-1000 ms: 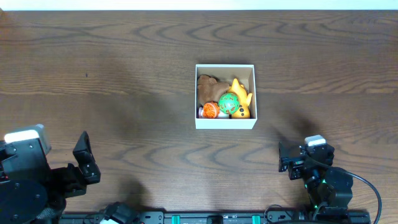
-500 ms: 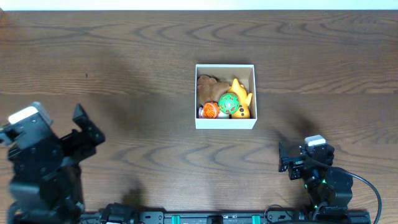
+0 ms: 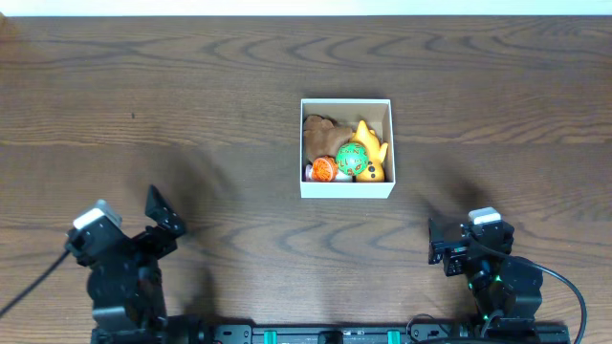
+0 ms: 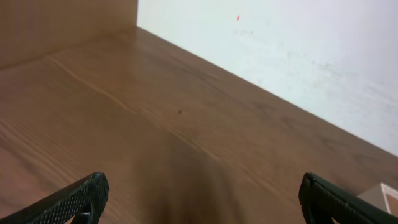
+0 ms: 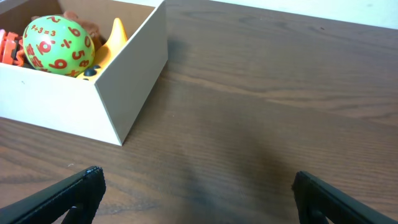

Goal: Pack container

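The container (image 3: 346,190) is a small white-walled square box at the table's middle. It holds a green number ball (image 3: 351,157), an orange ball (image 3: 323,169), a yellow toy (image 3: 370,143) and a brown toy (image 3: 318,131). My left gripper (image 3: 158,234) is open and empty, raised at the front left, far from the box. My right gripper (image 3: 449,247) is open and empty at the front right. The right wrist view shows the container wall (image 5: 74,109), the green ball (image 5: 58,37) and the yellow toy (image 5: 115,34) ahead-left of the open jaws (image 5: 196,186). The left jaws (image 4: 202,193) frame bare table.
The dark wooden table (image 3: 191,96) runs to a white wall (image 4: 298,43) at the far edge. A corner of the container (image 4: 382,196) shows at the right edge of the left wrist view.
My left arm has swung from the far-left front edge to the right and now sits nearer the table's front middle-left. The right arm and the container have not moved.
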{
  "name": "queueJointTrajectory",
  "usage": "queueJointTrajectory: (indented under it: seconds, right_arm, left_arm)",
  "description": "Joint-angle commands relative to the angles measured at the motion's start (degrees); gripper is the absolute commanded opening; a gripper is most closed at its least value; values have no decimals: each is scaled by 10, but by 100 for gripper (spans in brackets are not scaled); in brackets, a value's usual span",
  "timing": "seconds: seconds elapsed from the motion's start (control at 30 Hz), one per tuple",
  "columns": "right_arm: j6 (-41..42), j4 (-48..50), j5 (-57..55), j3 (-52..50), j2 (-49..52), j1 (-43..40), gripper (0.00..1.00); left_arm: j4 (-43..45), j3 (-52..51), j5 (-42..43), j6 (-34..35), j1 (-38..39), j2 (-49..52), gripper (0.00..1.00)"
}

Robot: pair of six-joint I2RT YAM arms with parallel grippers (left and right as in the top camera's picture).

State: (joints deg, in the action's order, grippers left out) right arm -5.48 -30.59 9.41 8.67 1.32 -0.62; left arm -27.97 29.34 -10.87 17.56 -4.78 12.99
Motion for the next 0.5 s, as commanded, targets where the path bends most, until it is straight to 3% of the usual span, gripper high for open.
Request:
queueJointTrajectory:
  seconds: [0.0,0.23,0.47]
  right_arm:
    - [-4,0,-2,-3,-6,-7,99]
    - [-4,0,-2,-3,-6,-7,99]
    - [-4,0,-2,-3,-6,-7,99]
  left_arm:
    - [35,-57,15,9,-3,-45,98]
    - [106,-171,15,60,-3,-108,98]
    - [127,-222,15,90,-3,-129,98]
